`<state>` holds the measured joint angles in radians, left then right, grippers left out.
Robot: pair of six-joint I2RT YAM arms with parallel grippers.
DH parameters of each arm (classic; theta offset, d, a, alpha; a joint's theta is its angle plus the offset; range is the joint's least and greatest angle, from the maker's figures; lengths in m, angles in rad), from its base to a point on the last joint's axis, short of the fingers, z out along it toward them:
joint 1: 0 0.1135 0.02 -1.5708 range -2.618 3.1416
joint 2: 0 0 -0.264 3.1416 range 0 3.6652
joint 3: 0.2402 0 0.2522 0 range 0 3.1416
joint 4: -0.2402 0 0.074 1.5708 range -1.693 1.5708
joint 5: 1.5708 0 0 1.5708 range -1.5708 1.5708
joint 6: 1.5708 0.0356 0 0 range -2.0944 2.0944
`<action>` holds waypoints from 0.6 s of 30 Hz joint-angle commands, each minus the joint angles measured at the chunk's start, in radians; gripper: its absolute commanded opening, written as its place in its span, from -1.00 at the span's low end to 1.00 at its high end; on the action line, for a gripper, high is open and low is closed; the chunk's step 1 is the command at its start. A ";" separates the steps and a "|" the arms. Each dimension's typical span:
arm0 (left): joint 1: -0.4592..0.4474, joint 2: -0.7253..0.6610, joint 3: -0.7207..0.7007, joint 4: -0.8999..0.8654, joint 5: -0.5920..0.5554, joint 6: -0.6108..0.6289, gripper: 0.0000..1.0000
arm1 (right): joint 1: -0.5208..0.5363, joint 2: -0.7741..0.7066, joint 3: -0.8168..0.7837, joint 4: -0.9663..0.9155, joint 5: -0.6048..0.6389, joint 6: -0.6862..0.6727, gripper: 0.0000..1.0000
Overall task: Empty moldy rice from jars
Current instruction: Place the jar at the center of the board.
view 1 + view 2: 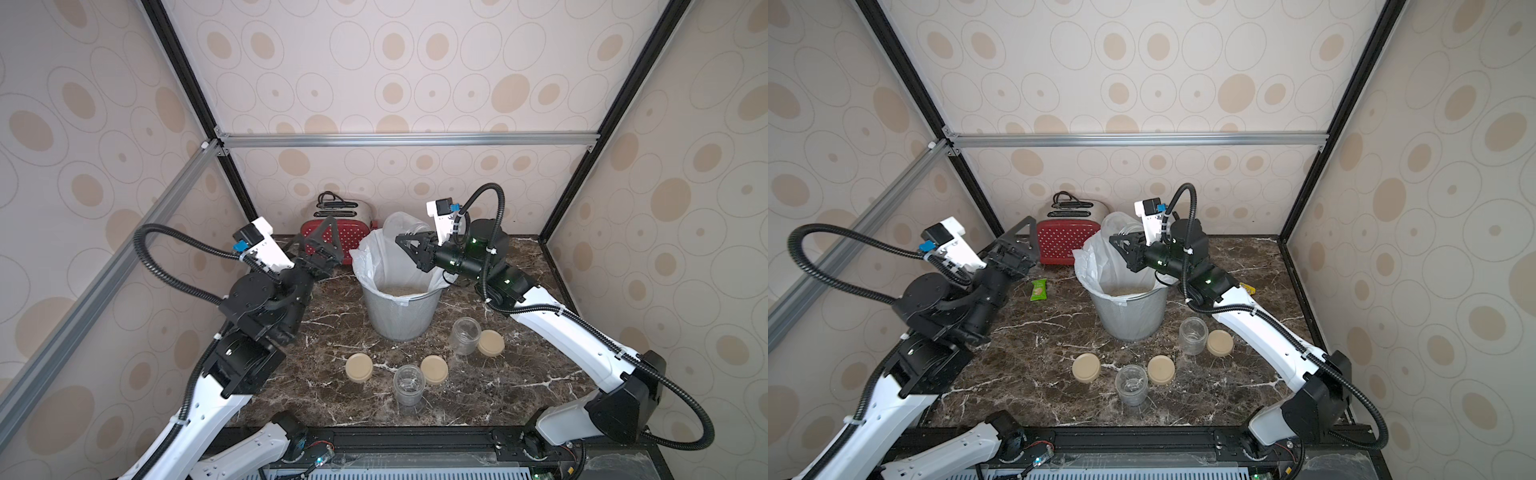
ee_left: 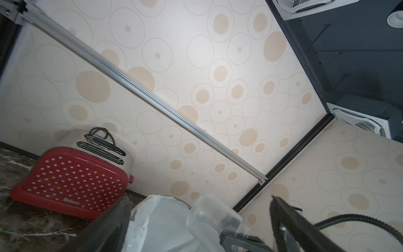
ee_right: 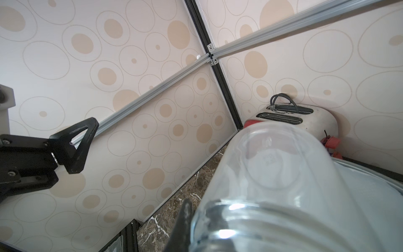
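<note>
Right gripper point(image 1: 409, 249) is pinched nearly shut on the mouth wall of the held jar point(image 1: 401, 226). One finger point(image 3: 184, 218) is outside the glass; the other is hidden, presumably inside. The jar is tilted base-high over the mesh bin point(image 1: 399, 320) with its mouth angled down toward the white liner point(image 1: 374, 257), so anything sliding out lands in the bag, not on the marble tabletop point(image 1: 311, 395).

In the right wrist view the glass looks clear, so it's probably empty, though a few stuck grains can't be ruled out. Moldy rice point(image 1: 401, 291) lies as a pale layer low inside the liner.

Left gripper point(image 1: 320, 245) is spread wide and holds nothing. It is beside the bin in front of the red toaster point(image 1: 353, 239), out of the pour path, moving quickly.

Front jar point(image 1: 409, 384) and second jar point(image 1: 467, 334) stand upright and open on the tabletop, both apparently emptied. Three beige lids point(image 1: 359, 368) lie flat near them, leaving the mouths free.

Judgement: the last pour is about done, and setting this jar down comes next.
</note>
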<state>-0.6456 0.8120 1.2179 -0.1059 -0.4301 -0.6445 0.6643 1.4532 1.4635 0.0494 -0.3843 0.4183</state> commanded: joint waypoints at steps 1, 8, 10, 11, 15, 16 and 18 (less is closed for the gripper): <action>0.006 -0.075 -0.029 -0.133 -0.101 0.173 0.98 | 0.013 0.003 0.100 -0.073 -0.018 -0.066 -1.00; 0.006 -0.256 -0.144 -0.199 -0.216 0.210 0.98 | 0.058 0.080 0.307 -0.281 -0.034 -0.147 -1.00; 0.006 -0.286 -0.158 -0.215 -0.227 0.221 0.98 | 0.079 0.116 0.387 -0.350 -0.038 -0.173 -1.00; 0.007 -0.295 -0.161 -0.224 -0.231 0.225 0.98 | 0.089 0.132 0.420 -0.379 -0.039 -0.183 -1.00; 0.006 -0.318 -0.161 -0.277 -0.262 0.236 0.98 | 0.146 0.224 0.592 -0.520 -0.025 -0.241 -1.00; 0.006 -0.326 -0.163 -0.290 -0.271 0.236 0.98 | 0.161 0.252 0.637 -0.557 -0.020 -0.254 -1.00; 0.006 -0.345 -0.174 -0.303 -0.286 0.231 0.98 | 0.191 0.304 0.719 -0.621 -0.012 -0.276 -1.00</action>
<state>-0.6456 0.4911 1.0500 -0.3515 -0.6651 -0.4397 0.8207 1.7317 2.0846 -0.4908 -0.3946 0.2222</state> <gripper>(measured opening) 0.989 0.135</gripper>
